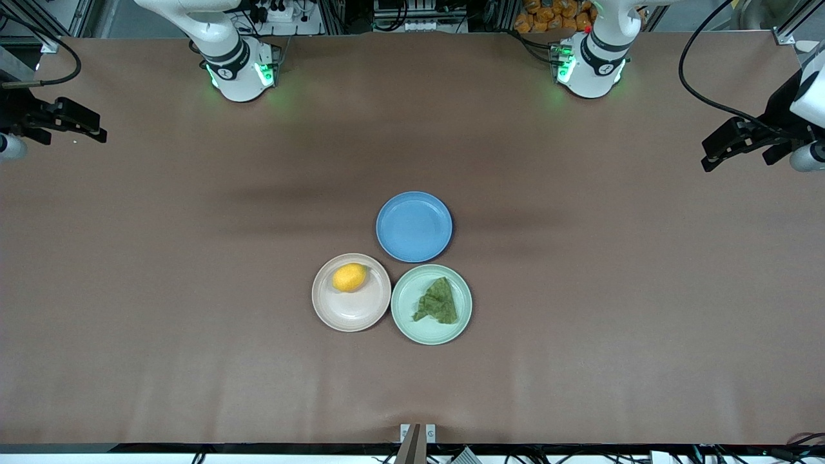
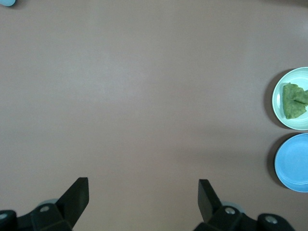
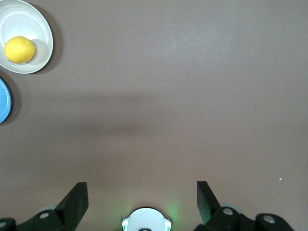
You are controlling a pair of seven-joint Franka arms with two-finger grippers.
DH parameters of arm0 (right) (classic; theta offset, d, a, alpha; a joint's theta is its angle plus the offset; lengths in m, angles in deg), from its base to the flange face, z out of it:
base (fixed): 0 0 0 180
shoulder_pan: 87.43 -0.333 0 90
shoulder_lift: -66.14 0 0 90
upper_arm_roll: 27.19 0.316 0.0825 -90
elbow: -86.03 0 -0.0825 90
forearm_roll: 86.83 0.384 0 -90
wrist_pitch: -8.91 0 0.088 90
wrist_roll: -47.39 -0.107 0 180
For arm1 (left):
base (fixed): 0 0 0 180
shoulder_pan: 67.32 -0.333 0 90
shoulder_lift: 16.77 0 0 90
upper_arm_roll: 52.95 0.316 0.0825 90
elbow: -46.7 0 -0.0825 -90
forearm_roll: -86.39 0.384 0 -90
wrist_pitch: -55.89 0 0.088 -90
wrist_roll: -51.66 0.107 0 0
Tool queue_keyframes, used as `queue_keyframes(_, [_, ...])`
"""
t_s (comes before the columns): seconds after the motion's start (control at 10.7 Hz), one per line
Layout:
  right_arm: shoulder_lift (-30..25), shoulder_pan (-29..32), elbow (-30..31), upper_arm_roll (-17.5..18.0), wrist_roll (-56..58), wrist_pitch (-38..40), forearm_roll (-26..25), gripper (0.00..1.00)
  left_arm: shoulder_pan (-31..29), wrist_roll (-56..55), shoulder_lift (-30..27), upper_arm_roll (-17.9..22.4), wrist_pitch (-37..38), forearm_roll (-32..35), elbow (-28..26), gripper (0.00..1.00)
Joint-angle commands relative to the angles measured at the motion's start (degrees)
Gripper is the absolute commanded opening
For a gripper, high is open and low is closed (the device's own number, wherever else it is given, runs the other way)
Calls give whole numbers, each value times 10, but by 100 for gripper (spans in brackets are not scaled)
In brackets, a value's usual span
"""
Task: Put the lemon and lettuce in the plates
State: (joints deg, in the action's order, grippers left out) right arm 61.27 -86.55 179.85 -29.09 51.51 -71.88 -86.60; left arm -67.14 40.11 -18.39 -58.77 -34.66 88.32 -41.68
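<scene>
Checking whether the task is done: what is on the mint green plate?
The lettuce lies on the mint green plate, nothing else showing. The patch of plate under the leaf is hidden.

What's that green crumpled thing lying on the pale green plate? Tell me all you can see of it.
It looks like a piece of lettuce: a small, wrinkly, dull-green leaf, roughly triangular, with a darker fold along one edge. It lies flat inside the mint-green plate, near the plate's middle, touching only the plate. Neither gripper is near it. The plate stands beside a beige-pink plate and nearer the front camera than a blue plate.
</scene>
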Motion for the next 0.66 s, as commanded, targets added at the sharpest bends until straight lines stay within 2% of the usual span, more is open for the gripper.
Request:
queue_keyframes(0.0, [-17, 10, 23, 11, 3, -41, -8, 100, -1, 15, 4, 0, 2, -15, 9, 100])
queue_keyframes(0.56, [-2, -2, 1, 9, 3, -43, -9, 100, -3, 15, 5, 0, 2, -16, 9, 100])
